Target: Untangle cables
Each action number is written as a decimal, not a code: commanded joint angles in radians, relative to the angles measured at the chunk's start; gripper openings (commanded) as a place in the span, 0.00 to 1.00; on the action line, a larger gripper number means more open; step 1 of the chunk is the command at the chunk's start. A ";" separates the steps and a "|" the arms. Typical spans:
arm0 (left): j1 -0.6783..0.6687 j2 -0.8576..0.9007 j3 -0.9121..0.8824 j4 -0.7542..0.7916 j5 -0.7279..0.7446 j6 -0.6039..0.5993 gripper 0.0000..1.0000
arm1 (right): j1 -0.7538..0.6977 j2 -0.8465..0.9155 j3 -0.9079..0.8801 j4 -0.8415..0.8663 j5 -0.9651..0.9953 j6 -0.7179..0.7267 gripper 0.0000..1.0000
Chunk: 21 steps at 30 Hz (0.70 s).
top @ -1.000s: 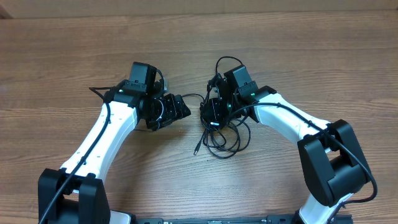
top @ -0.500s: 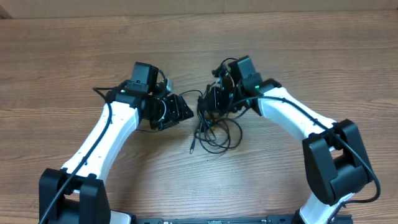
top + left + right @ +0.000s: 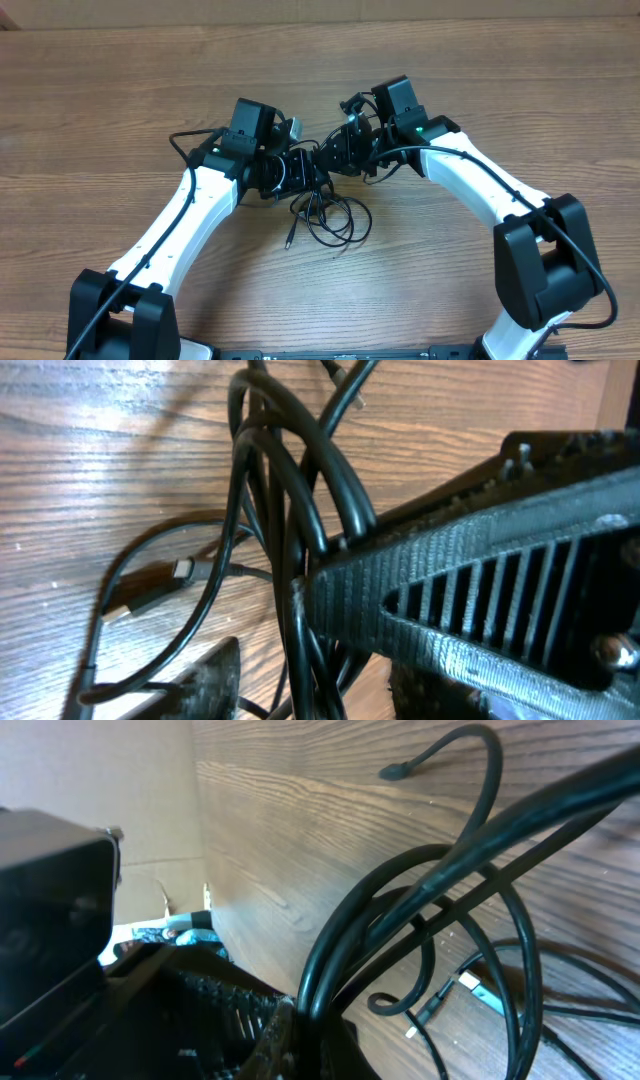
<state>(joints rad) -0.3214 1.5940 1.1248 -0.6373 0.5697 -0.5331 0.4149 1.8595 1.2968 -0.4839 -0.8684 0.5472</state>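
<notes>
The cables (image 3: 330, 218) hang as a black tangle from the right gripper over the table (image 3: 120, 80), near its middle, just below the spot where the two grippers meet; loose loops hang over the wood toward the robot's base, and one plug (image 3: 288, 243) trails out at the lower left of the heap. The right gripper (image 3: 336, 158) reaches in from the right with its jaws closed on the cables; in the right wrist view several strands run together into the narrow slot between its fingers (image 3: 272, 1042), then fan out in loops above the wood. The left gripper (image 3: 308, 172) comes in from the left, its tip at the top of the tangle and just beside the right gripper; its jaws stand apart; in the left wrist view the right gripper's ribbed finger (image 3: 480, 600) fills the right side with strands pressed against its edge, the left gripper's own two fingers are blurred at the bottom, either side of the cables, and bare wood and cable show between them; a connector (image 3: 150, 585) shows farther left.
</notes>
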 commanded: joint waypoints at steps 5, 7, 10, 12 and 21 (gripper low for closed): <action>-0.002 -0.001 0.010 0.014 -0.004 -0.006 0.04 | 0.005 -0.063 0.027 -0.001 -0.053 0.003 0.04; -0.002 -0.001 0.010 0.014 -0.004 -0.006 0.04 | 0.005 -0.063 0.027 -0.001 -0.056 0.003 0.04; -0.002 -0.001 0.010 0.013 -0.004 -0.006 0.04 | 0.005 -0.063 0.027 0.000 -0.076 0.003 0.04; -0.002 -0.001 0.010 0.012 -0.002 -0.006 0.04 | 0.005 -0.063 0.027 0.000 -0.070 0.003 0.04; 0.001 -0.001 0.010 -0.002 0.090 0.055 0.06 | -0.040 -0.063 0.027 -0.058 0.039 -0.018 0.04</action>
<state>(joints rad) -0.3218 1.5936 1.1252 -0.6353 0.6025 -0.5201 0.4026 1.8446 1.2968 -0.5148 -0.8669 0.5468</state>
